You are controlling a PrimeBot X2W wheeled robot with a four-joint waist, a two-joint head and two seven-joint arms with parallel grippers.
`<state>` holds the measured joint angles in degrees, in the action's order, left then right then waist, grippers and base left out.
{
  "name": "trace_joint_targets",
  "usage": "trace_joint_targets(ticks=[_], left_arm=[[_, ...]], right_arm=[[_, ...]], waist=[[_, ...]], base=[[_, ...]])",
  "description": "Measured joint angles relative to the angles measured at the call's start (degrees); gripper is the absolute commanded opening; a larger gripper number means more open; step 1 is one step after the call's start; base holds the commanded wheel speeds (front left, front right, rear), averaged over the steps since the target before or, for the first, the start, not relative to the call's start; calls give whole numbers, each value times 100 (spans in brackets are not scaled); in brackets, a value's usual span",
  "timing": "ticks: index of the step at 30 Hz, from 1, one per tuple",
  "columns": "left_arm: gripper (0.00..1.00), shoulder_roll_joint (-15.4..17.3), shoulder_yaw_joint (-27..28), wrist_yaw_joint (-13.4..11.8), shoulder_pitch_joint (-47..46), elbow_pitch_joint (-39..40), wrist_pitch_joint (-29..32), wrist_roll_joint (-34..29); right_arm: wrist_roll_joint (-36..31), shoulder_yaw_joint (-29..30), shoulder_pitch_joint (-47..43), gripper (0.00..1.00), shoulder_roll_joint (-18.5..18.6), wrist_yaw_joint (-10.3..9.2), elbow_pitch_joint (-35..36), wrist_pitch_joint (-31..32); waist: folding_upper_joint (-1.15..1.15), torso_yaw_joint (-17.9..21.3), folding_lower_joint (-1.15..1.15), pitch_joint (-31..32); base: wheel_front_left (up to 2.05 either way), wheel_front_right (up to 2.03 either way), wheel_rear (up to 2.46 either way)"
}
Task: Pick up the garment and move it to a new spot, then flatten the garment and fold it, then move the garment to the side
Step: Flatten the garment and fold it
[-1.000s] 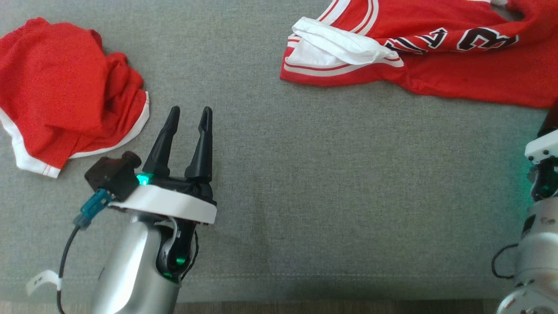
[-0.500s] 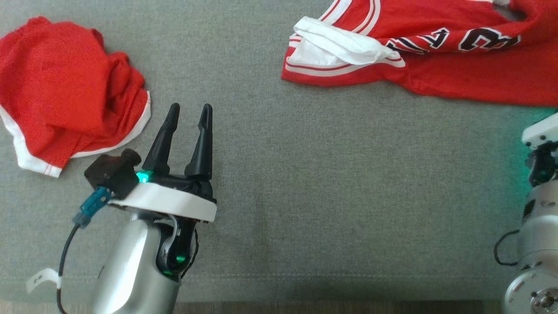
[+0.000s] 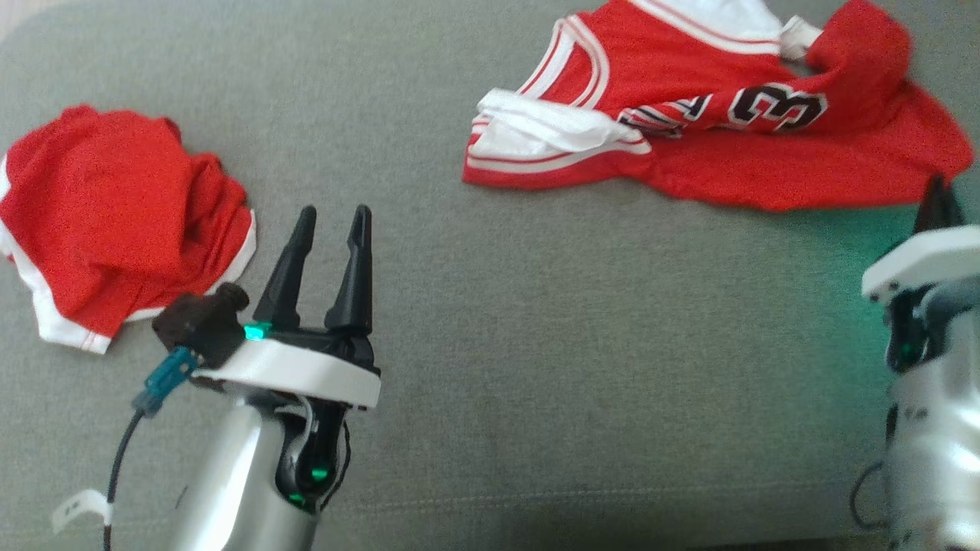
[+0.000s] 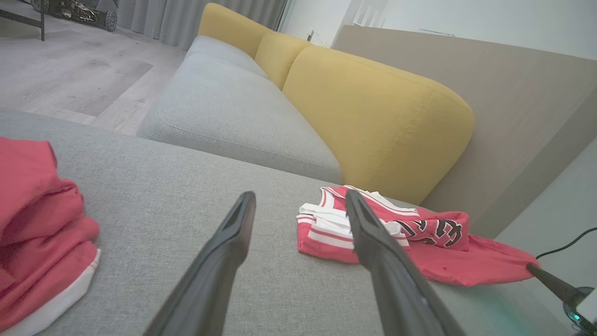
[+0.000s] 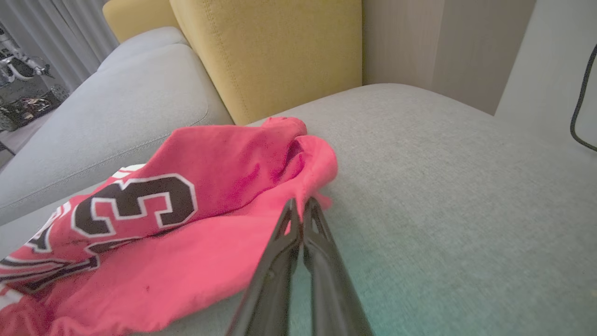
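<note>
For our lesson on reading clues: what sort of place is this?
Probably a home living room: a sofa with yellow back cushions, a wood-look floor with curtains, and a red jersey lying on grey upholstery.

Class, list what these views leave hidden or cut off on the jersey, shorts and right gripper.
Head view: jersey lettering beside the 3, folded under its own cloth.
Head view: right gripper, mostly behind its wrist plate.
Left wrist view: shorts, cut off by the left edge.
</note>
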<state>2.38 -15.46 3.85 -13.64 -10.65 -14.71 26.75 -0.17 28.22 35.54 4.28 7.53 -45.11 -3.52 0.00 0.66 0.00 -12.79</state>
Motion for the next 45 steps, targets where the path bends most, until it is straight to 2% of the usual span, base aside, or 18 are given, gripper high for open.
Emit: trace_joint_targets(ticks=[4, 10, 18, 24, 29, 32, 39, 45], left_arm=[[100, 1, -41, -65, 146, 0, 0, 31], [100, 3, -46, -134, 375, 7, 0, 105], [100, 3, -49, -172, 431, 55, 0, 113], [100, 4, -140, -60, 243, -93, 1, -40], [100, 2, -396, -3, -415, -648, 0, -45], [100, -2, -595, 5, -964, -1334, 11, -114], [100, 37, -679, 5, -2614, -2775, 732, -323], [100, 52, -702, -132, -3574, -3793, 1116, -478]], right_arm=[[336, -468, -663, 0, -60, 0, 648, 343], [727, -851, -1796, 0, -121, 0, 1900, 1148], [914, -878, -2946, 0, -174, 0, 3252, 2297], [985, -996, -3200, 0, -191, 0, 3824, 2835], [1024, -1165, -3200, 0, -192, 0, 3889, 2872], [1074, -1330, -3173, 0, -192, 0, 3873, 2760], [1230, -1885, -2666, 0, -192, 0, 3654, 2345], [1349, -2156, -2427, 0, -191, 0, 3428, 1972]], waist=[[0, 112, 0, 274], [0, 335, 0, 615], [0, 645, 0, 698], [0, 878, 0, 546], [0, 1044, 0, 350], [0, 1125, 0, 188], [0, 1369, 0, -326], [0, 1668, 0, -716]], base=[[0, 0, 0], [0, 0, 0], [0, 0, 0], [0, 0, 0], [0, 0, 0], [0, 0, 0], [0, 0, 0], [0, 0, 0]])
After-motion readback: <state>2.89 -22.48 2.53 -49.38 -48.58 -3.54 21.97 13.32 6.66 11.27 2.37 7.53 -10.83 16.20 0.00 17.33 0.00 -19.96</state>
